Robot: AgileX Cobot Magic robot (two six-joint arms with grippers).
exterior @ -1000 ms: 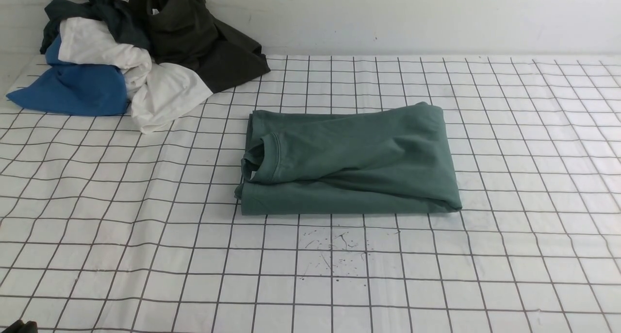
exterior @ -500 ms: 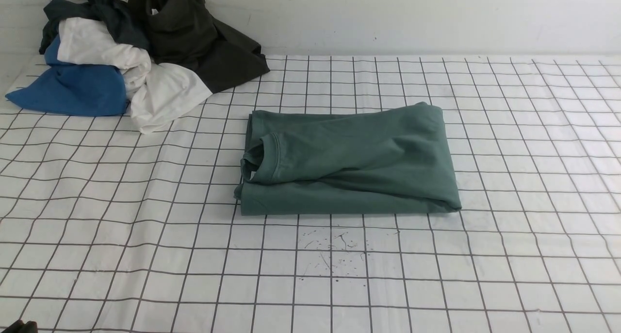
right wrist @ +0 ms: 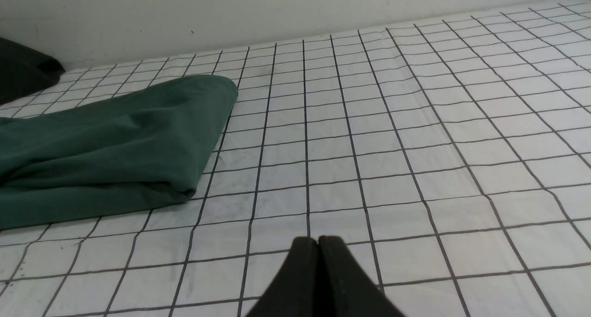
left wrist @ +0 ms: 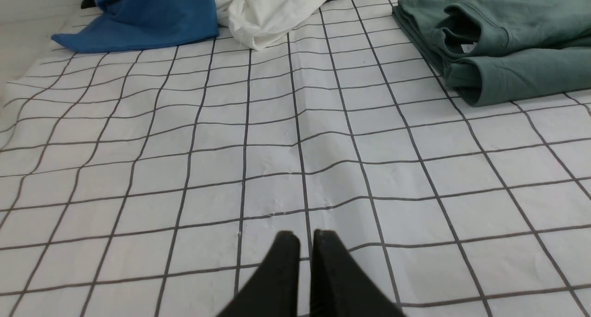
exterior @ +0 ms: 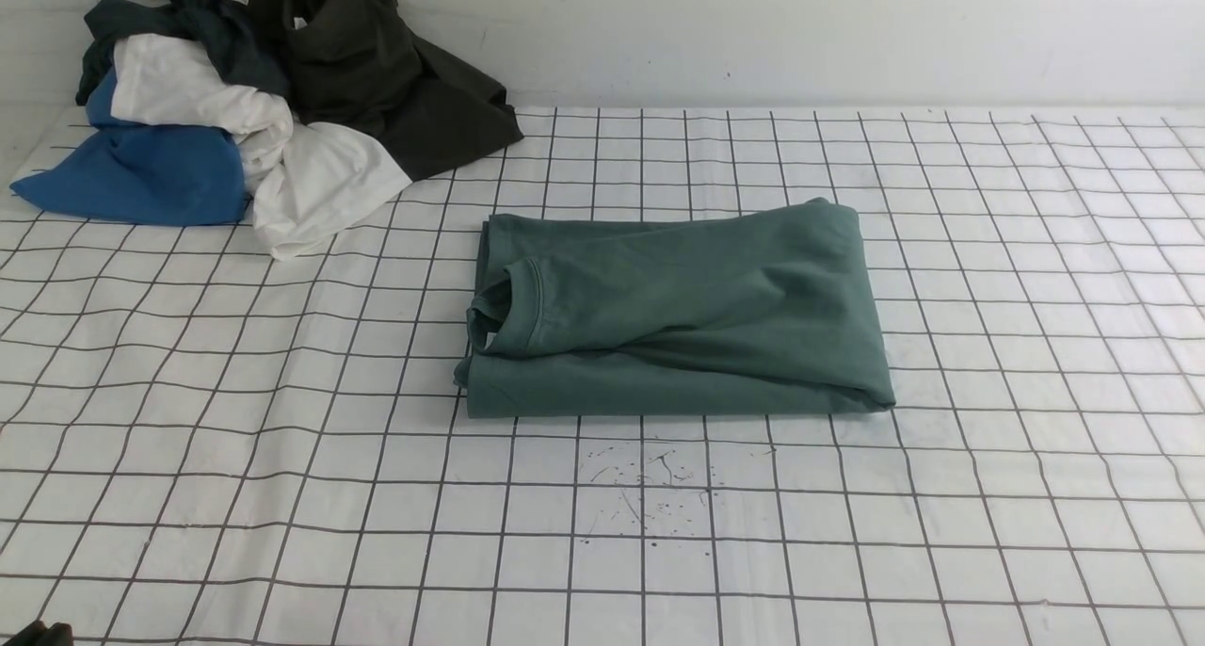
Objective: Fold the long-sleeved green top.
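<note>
1. Front view, far left: heap of crumpled garments [exterior: 254, 100], blue, white, dark navy-teal and olive-black, bunched against the back wall on the white grid-lined table cover [exterior: 188, 458].
2. Left gripper [left wrist: 306, 236]: black fingers nearly pressed together, thin slit between, pinching nothing, poised over bare grid.
3. Muted sage-green long-sleeved cotton top [exterior: 678, 312]: folded into a flat rectangle, ribbed collar toward the left gripper, lying between both grippers, well apart from each.
4. Right gripper [right wrist: 318, 240]: black fingers pressed fully together, empty, folded edge of top off to its left.

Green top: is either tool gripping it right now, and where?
Neither. The left tool and right tool are both shut on nothing, over bare cloth, apart from the folded green top.
</note>
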